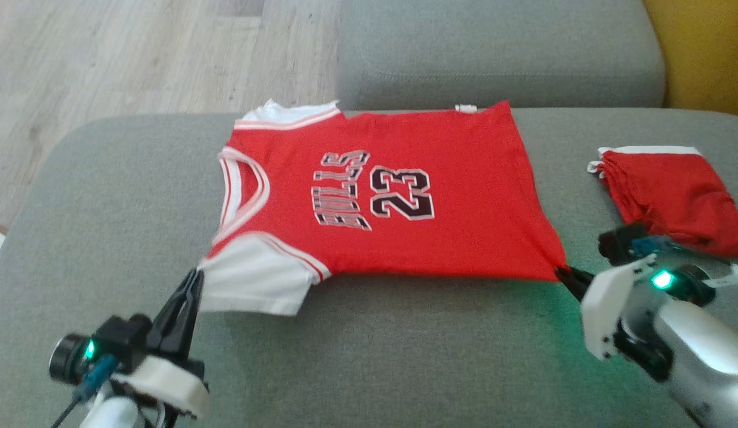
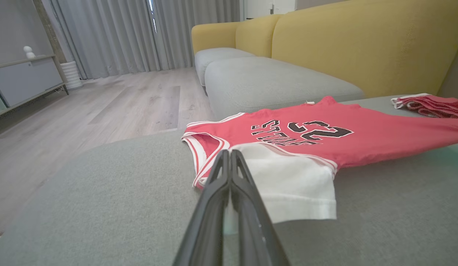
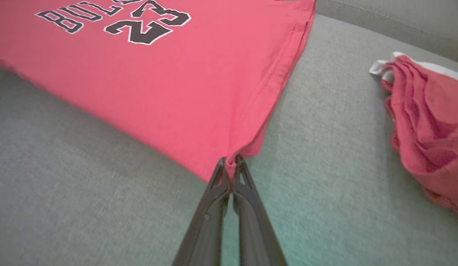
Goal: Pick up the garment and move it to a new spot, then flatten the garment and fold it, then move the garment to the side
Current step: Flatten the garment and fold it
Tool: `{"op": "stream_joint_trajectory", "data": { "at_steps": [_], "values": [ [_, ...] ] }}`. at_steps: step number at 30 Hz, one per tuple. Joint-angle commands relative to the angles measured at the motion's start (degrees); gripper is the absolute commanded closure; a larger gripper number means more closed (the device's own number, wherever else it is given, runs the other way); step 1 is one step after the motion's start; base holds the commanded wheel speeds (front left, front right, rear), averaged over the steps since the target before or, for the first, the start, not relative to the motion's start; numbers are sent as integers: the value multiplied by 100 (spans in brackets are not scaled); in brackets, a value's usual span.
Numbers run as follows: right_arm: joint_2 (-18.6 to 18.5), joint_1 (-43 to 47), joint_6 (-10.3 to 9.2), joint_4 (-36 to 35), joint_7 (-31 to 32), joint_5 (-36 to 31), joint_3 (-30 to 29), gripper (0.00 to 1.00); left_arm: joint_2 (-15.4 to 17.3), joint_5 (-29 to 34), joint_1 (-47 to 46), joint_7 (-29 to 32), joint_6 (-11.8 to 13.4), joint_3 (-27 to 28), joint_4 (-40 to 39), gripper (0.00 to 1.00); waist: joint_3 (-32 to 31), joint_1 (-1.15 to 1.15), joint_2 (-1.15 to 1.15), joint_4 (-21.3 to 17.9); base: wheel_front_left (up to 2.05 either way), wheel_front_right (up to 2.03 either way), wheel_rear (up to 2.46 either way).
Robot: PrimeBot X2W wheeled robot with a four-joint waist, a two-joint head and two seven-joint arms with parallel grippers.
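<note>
On grey cushion — jersey | left claw grips sleeve | right claw grips hem

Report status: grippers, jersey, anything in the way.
Left gripper shut on jersey at the white sleeve; right gripper shut on its hem corner. Jersey spread on cushion, print up. Shorts lie to the right, clear of it.

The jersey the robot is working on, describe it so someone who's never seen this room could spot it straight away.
On the wide grey cushion beside the yellow sofa back, the jersey lies spread flat near the middle. It is red with white sleeves and black BULLS 23 lettering, unlike the smaller, plain folded red shorts with a white band to the robot's right.
</note>
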Motion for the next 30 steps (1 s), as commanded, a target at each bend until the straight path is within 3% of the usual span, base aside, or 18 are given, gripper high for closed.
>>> {"op": "stream_joint_trajectory", "data": {
  "at_steps": [1,8,16,22,30],
  "values": [
    [-402,72,37,-482,157,303,108,100,282,-75,-79,23,92,272,-332,100,-77,1,-1,-35,0,0,0],
    [-1102,545,37,-1486,443,894,107,100,461,-197,575,225,330,321,-1135,100,-155,1,-1,-18,0,0,0],
    [-1214,824,37,-2008,466,828,-232,100,604,-258,880,483,503,328,-1802,100,-101,1,-1,17,0,0,0],
    [-1097,683,37,-2117,496,502,-543,100,768,-186,577,687,397,289,-1857,100,94,1,-1,12,0,0,0],
    [-868,248,37,-2152,742,125,-873,100,970,-188,-325,1046,-5,266,-1474,100,586,1,-1,-16,0,0,0]
  ]
}}
